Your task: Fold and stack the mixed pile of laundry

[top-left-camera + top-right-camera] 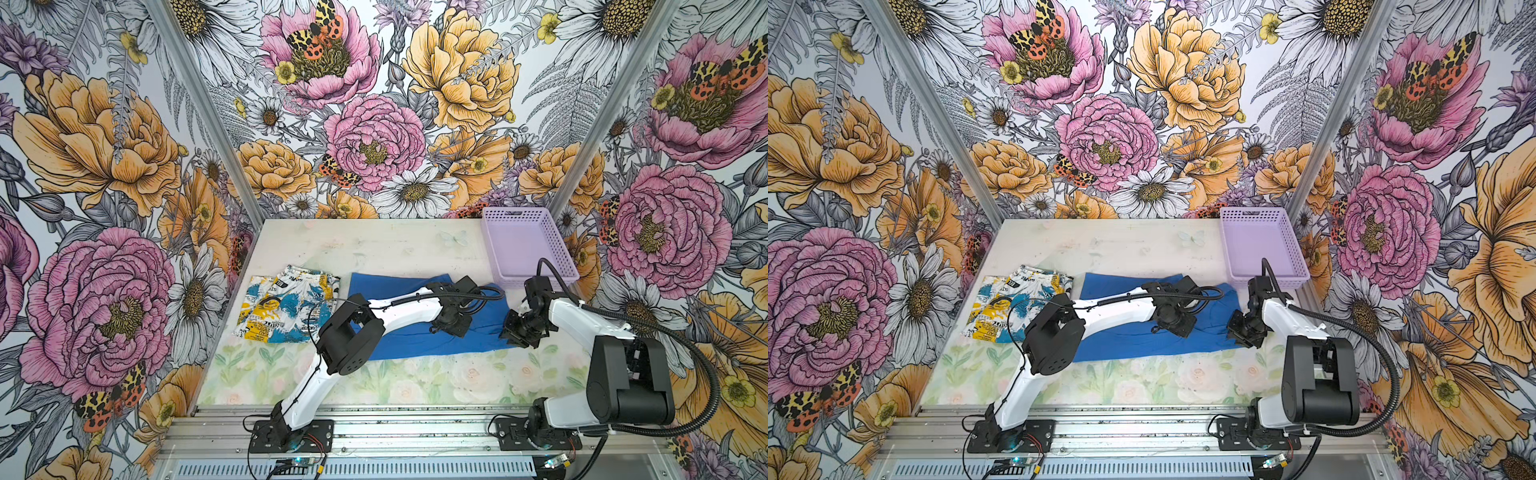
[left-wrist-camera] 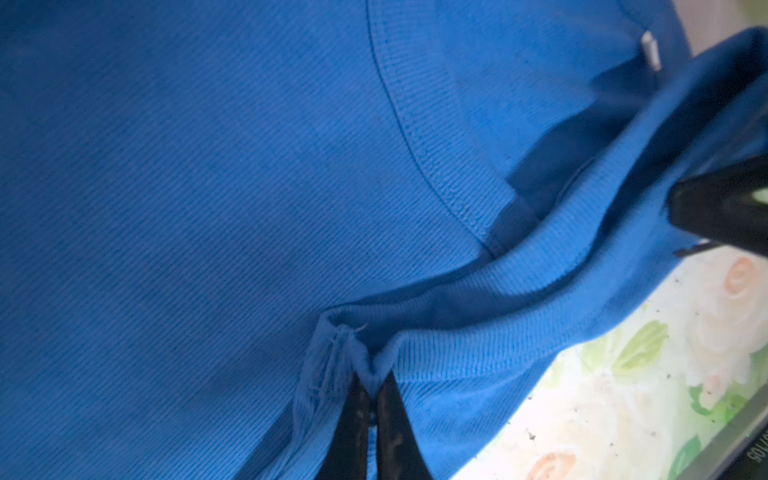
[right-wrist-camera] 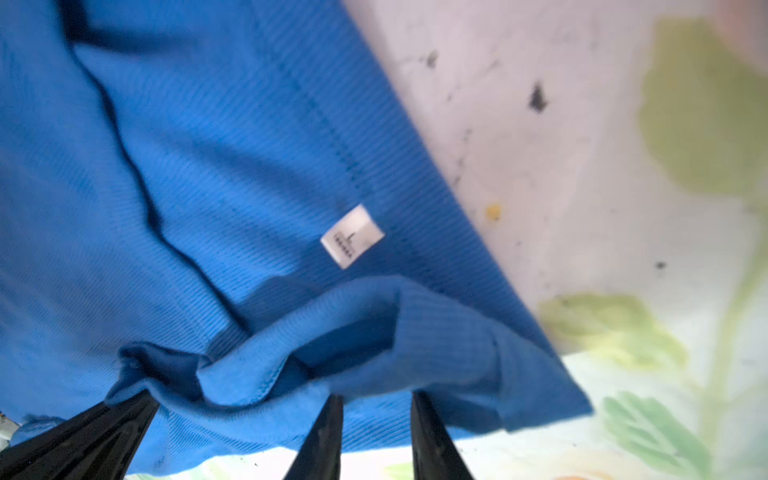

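The blue T-shirt (image 1: 415, 344) lies spread across the middle of the worktop (image 1: 374, 249), its long near edge running fairly straight along the flower-printed strip. The printed garment (image 1: 286, 305) sits folded into a rough rectangle just beside the shirt's left edge. At the back right corner stands the lavender basket (image 1: 540, 278), its front wall near the shirt's right end.

The left gripper (image 2: 372, 380) reaches across over the shirt, jaws clenched on a small puckered pinch of blue fabric. From that pinch a raised ridge of ribbed edge runs to the right gripper (image 3: 376, 399), which works at the shirt's right end. Its jaws stand partly apart and grasp a thick, bunched fold of the same shirt, the cloth draped over their tips.

In the right wrist view a straight stitched edge of the shirt borders bare worktop, and a small white label (image 3: 352, 237) lies just inside that edge.

Open room: a wide bare band of worktop behind both garments, reaching to the back wall, and a bare flowered band along the front between the shirt's near edge and the metal rail. The right end is tighter, with the basket, the right arm and the shirt's end close together.
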`<state>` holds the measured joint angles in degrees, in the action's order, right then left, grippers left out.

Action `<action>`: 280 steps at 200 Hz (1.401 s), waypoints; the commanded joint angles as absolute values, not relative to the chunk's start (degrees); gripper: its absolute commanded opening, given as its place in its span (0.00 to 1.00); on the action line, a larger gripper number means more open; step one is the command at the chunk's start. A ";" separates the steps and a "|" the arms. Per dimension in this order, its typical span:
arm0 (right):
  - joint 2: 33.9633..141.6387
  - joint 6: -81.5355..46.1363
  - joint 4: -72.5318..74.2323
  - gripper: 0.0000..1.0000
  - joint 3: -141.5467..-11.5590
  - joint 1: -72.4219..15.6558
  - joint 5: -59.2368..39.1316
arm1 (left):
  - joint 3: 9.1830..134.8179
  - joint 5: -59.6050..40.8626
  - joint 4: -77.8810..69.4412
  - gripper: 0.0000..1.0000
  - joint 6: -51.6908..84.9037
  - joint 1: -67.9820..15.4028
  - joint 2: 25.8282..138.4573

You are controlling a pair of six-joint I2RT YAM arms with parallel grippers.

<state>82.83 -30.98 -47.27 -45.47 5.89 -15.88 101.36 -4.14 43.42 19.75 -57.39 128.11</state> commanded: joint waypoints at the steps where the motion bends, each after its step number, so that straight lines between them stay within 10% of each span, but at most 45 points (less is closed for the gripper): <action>1: 84.55 -30.86 -46.33 0.30 -48.26 7.20 -13.42 | 102.08 -2.79 42.19 0.08 20.28 -56.47 128.67; 43: 89.33 -29.82 -46.41 0.30 -49.76 8.34 -12.05 | 101.71 -2.05 42.22 0.13 20.19 -55.81 128.79; 117: 90.96 -29.44 -47.94 0.30 -49.87 9.10 -8.91 | 88.51 3.77 42.20 0.53 23.94 -54.84 114.24; 280: 89.97 -28.94 -52.88 0.32 -48.14 11.90 -4.99 | 60.33 9.29 42.08 0.54 33.12 -49.26 97.71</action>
<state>89.76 -29.02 -50.17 -49.32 11.33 -9.15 61.34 7.33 43.00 31.75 -50.59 99.07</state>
